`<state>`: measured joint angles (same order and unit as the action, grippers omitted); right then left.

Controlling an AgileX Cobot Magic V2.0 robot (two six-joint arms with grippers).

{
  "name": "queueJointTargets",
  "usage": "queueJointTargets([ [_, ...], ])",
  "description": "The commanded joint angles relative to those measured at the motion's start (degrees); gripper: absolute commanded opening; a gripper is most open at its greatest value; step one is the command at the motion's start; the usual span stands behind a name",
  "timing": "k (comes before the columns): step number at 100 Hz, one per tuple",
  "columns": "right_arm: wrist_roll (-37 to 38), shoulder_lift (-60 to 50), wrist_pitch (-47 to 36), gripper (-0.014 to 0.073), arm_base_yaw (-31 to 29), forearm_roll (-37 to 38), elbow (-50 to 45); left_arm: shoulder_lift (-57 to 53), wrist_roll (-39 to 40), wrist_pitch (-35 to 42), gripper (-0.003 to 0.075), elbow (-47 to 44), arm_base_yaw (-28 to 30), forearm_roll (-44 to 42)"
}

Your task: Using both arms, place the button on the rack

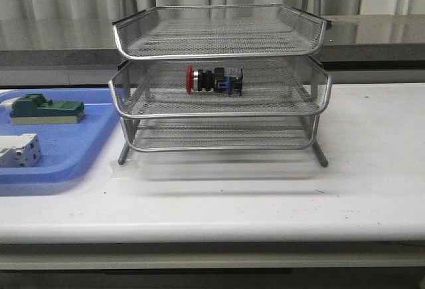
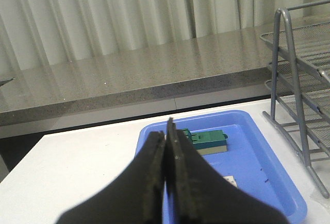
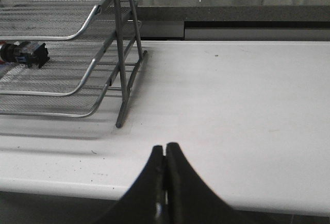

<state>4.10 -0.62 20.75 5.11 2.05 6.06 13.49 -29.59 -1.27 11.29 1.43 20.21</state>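
The button (image 1: 214, 80) lay on its side in the middle tier of the rack (image 1: 219, 113), red cap toward my left, roughly centred on the mesh and well back from the tier's front rim. My left tool (image 2: 166, 149) was closed on nothing, its fingers pressed together above the blue tray (image 2: 268, 172), where the green-topped block (image 2: 209, 140) sat near the far wall. My right tool (image 3: 165, 157) was likewise closed and empty, above the near edge of the white tabletop (image 3: 232, 105). A broad bare stretch of tabletop lay to the right of the rack's leg (image 3: 121, 87). A white module (image 1: 18, 151) rested in the tray, near its front edge.
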Motion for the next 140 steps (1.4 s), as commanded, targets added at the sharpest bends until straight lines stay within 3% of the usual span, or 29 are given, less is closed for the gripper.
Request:
queueJointTargets([
  [1,0.2,-1.1,-8.7,-0.0060,-0.5,0.8,-0.9,0.4,0.6,4.8,-0.0020,1.7,0.0,0.6],
  [24,0.2,-1.1,-19.3,-0.0060,-0.5,0.8,-6.7,0.4,0.6,4.8,-0.0020,1.6,0.0,0.6],
  [140,0.2,-1.1,-18.7,-0.0060,-0.5,0.8,-6.7,0.4,0.5,4.8,-0.0020,1.6,0.0,0.4],
])
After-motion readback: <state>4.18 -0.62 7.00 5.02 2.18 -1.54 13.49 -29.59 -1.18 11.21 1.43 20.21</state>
